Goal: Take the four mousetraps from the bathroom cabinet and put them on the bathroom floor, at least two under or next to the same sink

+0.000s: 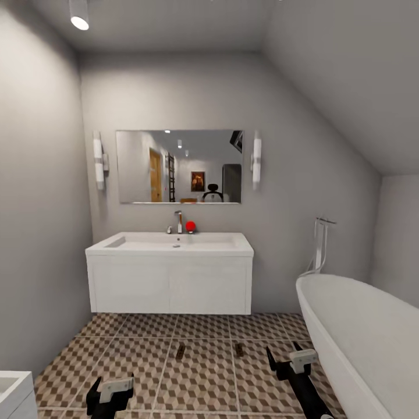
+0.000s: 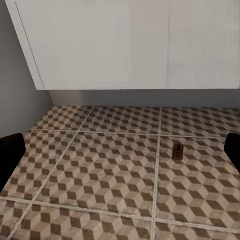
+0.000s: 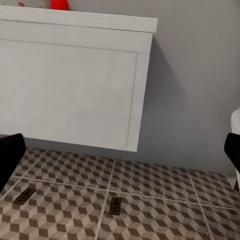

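Observation:
Two mousetraps lie on the cube-patterned bathroom floor (image 1: 145,361) just in front of the sink vanity (image 1: 170,285): one (image 1: 181,351) left of the other (image 1: 239,350). The right wrist view has both, one mousetrap (image 3: 24,196) apart from the second (image 3: 115,205). In the left wrist view one mousetrap (image 2: 177,151) lies below the vanity's front. My left gripper (image 1: 110,400) and right gripper (image 1: 285,356) hang low over the tiles, both open with nothing between the fingers. The cabinet is in view.
A white oval bathtub (image 1: 361,343) with a chrome filler (image 1: 320,244) fills the right side. A small white unit's corner (image 1: 13,393) sits at the near left. Grey walls close in on both sides; a mirror (image 1: 179,166) hangs above the sink.

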`<state>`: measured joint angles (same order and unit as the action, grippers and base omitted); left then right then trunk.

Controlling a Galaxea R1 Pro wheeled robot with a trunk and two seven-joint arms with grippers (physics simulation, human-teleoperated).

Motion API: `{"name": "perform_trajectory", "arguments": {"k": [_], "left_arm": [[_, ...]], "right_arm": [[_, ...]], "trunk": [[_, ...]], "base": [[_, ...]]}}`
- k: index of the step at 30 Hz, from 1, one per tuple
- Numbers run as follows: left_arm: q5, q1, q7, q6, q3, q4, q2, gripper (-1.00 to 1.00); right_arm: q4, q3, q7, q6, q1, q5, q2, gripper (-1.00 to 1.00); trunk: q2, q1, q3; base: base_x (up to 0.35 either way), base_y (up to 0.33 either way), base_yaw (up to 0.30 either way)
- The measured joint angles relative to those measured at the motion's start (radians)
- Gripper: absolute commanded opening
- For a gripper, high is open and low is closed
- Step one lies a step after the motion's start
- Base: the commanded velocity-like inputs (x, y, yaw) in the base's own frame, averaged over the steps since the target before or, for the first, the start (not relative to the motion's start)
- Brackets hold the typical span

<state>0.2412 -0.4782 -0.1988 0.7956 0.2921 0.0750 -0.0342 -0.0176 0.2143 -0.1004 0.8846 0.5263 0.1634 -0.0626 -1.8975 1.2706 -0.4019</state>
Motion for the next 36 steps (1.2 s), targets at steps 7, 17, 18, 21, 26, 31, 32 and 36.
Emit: {"name": "perform_trajectory", "arguments": {"k": [7, 17, 18, 21, 26, 31, 32, 36], "left_arm": [[0.0, 0.0, 0.0, 0.0, 0.0, 0.0, 0.0, 1.0], [0.001, 0.0, 0.0, 0.001, 0.0, 0.0, 0.0, 1.0], [0.001, 0.001, 0.0, 0.001, 0.0, 0.0, 0.0, 1.0], [0.0, 0.0, 0.0, 0.0, 0.0, 0.0, 0.0, 1.0], [0.0, 0.0, 0.0, 0.0, 0.0, 0.0, 0.0, 1.0], [0.0, 0.0, 0.0, 0.0, 0.0, 0.0, 0.0, 1.0], [0.0, 0.0, 0.0, 0.0, 0.0, 0.0, 0.0, 1.0], [0.0, 0.001, 0.0, 0.0, 0.0, 0.0, 0.0, 1.0]], "right_arm": [[0.0, 0.0, 0.001, 0.0, 0.0, 0.0, 0.004, 1.0], [0.0, 0.0, 0.002, 0.0, 0.0, 0.0, 0.005, 1.0], [0.0, 0.0, 0.002, 0.0, 0.001, 0.0, 0.005, 1.0], [0.0, 0.0, 0.002, 0.0, 0.001, 0.0, 0.005, 1.0], [0.0, 0.0, 0.002, 0.0, 0.001, 0.0, 0.005, 1.0], [0.0, 0.0, 0.002, 0.0, 0.001, 0.0, 0.005, 1.0], [0.0, 0.0, 0.002, 0.0, 0.001, 0.0, 0.005, 1.0], [0.0, 0.0, 0.002, 0.0, 0.0, 0.0, 0.005, 1.0]], "trunk": [[0.049, -0.027, 0.022], [0.119, -0.065, 0.053], [0.126, -0.069, 0.056], [0.147, -0.081, 0.066], [0.182, -0.1, 0.081], [0.217, -0.119, 0.097], [0.224, -0.123, 0.1], [0.252, -0.138, 0.113]], "base": [[0.0, 0.0, 0.0], [0.0, 0.0, 0.0], [0.0, 0.0, 0.0], [0.0, 0.0, 0.0], [0.0, 0.0, 0.0], [0.0, 0.0, 0.0], [0.0, 0.0, 0.0], [0.0, 0.0, 0.0]]}}
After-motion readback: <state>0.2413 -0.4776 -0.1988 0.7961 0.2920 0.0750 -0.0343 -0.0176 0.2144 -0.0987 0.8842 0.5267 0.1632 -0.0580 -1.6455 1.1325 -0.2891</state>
